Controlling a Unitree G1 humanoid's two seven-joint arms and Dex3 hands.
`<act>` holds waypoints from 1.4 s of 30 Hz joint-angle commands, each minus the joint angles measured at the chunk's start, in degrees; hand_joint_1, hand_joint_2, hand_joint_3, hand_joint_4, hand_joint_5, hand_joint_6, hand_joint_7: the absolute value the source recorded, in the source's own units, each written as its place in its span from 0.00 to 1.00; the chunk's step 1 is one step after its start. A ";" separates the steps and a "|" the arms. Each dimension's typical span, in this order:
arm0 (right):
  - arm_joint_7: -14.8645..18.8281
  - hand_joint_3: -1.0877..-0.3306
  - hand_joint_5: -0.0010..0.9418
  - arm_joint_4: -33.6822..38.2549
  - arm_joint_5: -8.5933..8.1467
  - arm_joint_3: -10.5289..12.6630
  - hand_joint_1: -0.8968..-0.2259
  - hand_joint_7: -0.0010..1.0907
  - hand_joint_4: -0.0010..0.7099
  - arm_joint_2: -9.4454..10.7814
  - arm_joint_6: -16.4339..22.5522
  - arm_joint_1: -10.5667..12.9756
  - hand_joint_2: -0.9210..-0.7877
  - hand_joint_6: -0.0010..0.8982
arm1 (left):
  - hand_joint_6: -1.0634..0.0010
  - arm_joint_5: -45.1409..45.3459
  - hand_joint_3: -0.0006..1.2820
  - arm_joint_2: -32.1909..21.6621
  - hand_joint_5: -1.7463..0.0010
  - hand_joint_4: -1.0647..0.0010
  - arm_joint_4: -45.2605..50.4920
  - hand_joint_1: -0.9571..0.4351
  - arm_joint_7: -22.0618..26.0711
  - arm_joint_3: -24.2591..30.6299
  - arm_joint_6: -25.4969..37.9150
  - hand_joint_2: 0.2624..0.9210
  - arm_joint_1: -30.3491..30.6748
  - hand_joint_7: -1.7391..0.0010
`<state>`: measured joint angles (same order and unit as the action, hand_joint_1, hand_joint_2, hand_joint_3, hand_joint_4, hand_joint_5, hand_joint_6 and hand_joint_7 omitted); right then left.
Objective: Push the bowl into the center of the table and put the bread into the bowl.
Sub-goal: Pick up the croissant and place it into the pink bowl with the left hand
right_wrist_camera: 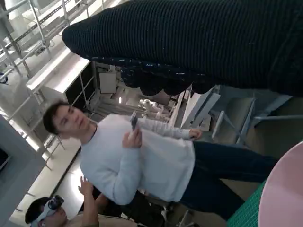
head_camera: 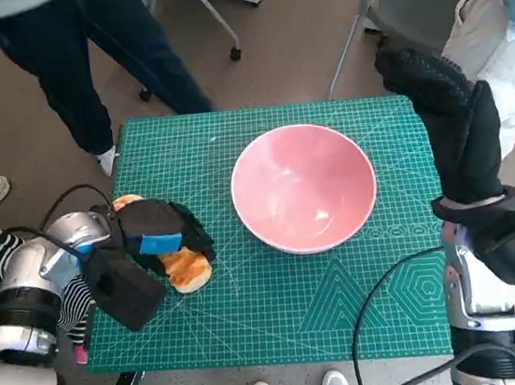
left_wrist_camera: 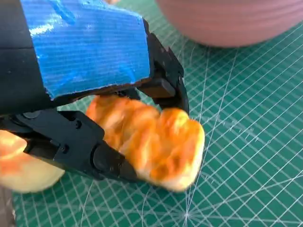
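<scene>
- Head view shows the pink bowl (head_camera: 304, 187) sitting about mid-worktop on the green cutting mat (head_camera: 282, 312), so the push looks done and the step in hand is lifting the bread.
- Left hand (head_camera: 161, 237) lies over the bread (head_camera: 188, 270) near the mat's left edge; in the left wrist view its black fingers (left_wrist_camera: 71, 146) wrap both sides of the bread (left_wrist_camera: 156, 146), closed around it while the loaf rests on the mat.
- The hold sits toward one end, with much of the loaf sticking out beyond the fingers; a firm, even squeeze before lifting should keep it from pivoting or slipping.
- Lift straight up first, high enough to clear the bowl's rim, then carry it across to the right and let go over the bowl's middle.
- Right hand (head_camera: 451, 122) is raised off the worktop's right edge, holding nothing; whether its fingers are spread or curled, I cannot tell. It is best kept there, away from the bowl.
</scene>
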<state>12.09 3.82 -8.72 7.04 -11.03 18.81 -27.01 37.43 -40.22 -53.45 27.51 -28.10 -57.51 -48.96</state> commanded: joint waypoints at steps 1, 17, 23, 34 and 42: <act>-0.07 0.50 0.01 0.28 0.10 0.18 0.21 0.51 0.31 -0.26 -1.36 1.39 0.00 0.09 | 0.34 -5.14 0.02 -1.76 0.41 0.31 2.13 0.69 3.73 2.11 -0.61 0.99 -1.57 0.34; 0.81 0.51 0.00 0.60 -1.80 0.92 0.21 0.50 0.30 0.12 -0.40 1.35 0.00 0.08 | 0.34 -31.81 0.03 -2.81 0.40 0.36 21.03 0.69 19.46 13.19 12.02 1.00 -2.75 0.31; 0.82 0.51 0.00 0.83 -2.02 1.14 0.22 0.50 0.30 0.28 -0.35 1.29 0.00 0.09 | 0.34 -34.61 0.04 -0.39 0.38 0.38 26.62 0.69 19.09 16.20 17.96 1.00 -4.71 0.32; 0.76 0.51 0.00 0.57 -1.39 0.79 0.21 0.50 0.30 0.24 0.11 1.78 0.00 0.09 | 0.35 -30.43 0.03 10.81 0.37 0.35 26.23 0.69 11.95 15.48 18.18 0.99 -9.61 0.33; 0.29 0.51 0.00 0.35 -0.72 0.57 0.22 0.50 0.30 0.42 0.42 2.43 0.00 0.09 | 0.31 -24.02 0.02 17.07 0.40 0.32 16.63 0.69 9.44 11.62 16.27 0.99 -14.95 0.34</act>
<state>12.53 3.92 -9.76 7.76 -10.84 19.53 -26.23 11.02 -24.80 -33.40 38.23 -15.11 -40.61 -61.08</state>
